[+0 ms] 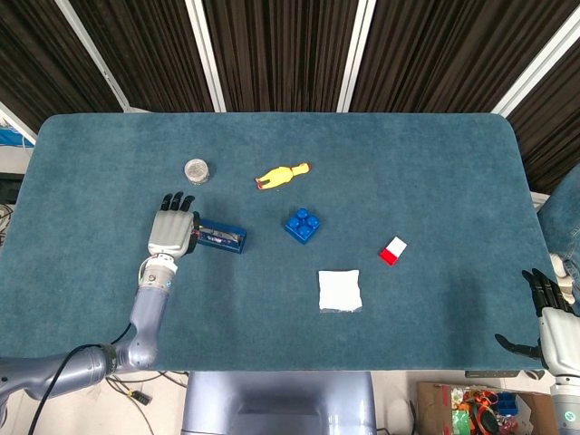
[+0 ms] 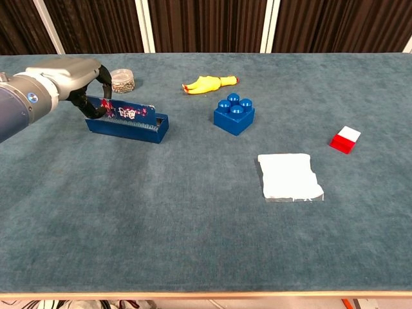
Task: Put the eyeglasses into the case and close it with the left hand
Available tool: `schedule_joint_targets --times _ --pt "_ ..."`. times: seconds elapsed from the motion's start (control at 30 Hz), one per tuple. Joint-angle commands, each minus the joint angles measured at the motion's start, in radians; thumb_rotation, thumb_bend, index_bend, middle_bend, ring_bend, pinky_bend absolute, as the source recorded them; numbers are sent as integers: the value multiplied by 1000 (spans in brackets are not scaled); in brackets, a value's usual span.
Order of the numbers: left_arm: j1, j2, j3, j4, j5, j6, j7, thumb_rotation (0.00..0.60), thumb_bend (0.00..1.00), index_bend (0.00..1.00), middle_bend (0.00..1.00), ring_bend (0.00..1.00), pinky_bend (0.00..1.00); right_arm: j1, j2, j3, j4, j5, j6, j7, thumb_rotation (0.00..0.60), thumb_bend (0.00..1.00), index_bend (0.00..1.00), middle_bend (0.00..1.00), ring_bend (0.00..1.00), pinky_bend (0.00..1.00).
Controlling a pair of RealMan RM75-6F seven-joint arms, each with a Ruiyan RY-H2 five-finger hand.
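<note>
The blue eyeglass case (image 1: 220,237) (image 2: 129,123) lies left of centre on the table. Its patterned lid (image 2: 126,112) stands nearly upright over the base. In the head view the lid covers most of the inside, so I cannot make out the eyeglasses. My left hand (image 1: 171,232) (image 2: 69,80) is at the case's left end, with its dark fingers (image 2: 98,103) curled around the end of the lid. My right hand (image 1: 547,315) hangs off the table's front right corner with fingers apart, holding nothing.
A small clear jar (image 1: 197,169) (image 2: 121,80) stands just behind my left hand. A yellow rubber chicken (image 1: 282,174) (image 2: 210,84), a blue brick (image 1: 304,225) (image 2: 234,114), a red and white block (image 1: 392,250) (image 2: 345,139) and a white cloth (image 1: 340,290) (image 2: 289,176) lie to the right.
</note>
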Motion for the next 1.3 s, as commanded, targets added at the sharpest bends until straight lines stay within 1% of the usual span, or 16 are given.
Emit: schedule_joint_targets --times 0.03,0.6,0.97,1.07,1.13,1.17,1.23,1.3 --pt "-9 -10 0 18 -8 -8 0 600 415 572 134 21 63 0 0 0 0 0 0 0 600 50 0 0 22 187" --pt "-55 -73 -9 125 -19 -28 -17 600 415 573 134 21 63 0 1 0 -1 3 -3 2 600 50 0 0 22 187" --pt "-75 -101 -13 172 -38 -40 -10 600 415 480 131 21 61 1 2 0 -3 6 -6 2 600 51 0 0 22 187" --pt "-80 -108 -16 184 -42 -43 -8 600 415 393 126 21 60 1 3 0 -4 6 -7 2 600 50 0 0 22 187" --pt "-83 -112 -17 190 -45 -46 -7 600 415 267 118 21 58 1 3 0 -4 7 -7 2 600 50 0 0 22 187" --pt "-84 -113 -17 192 -46 -46 -6 600 415 234 116 21 57 1 3 0 -4 7 -8 2 600 51 0 0 22 187" --pt "-85 -116 -16 197 -49 -45 -1 600 415 122 109 21 55 1 4 0 -6 9 -10 4 600 51 0 0 22 187" --pt "-86 -118 -17 197 -52 -43 0 600 415 74 104 19 53 2 4 0 -5 8 -10 4 600 50 0 0 22 187"
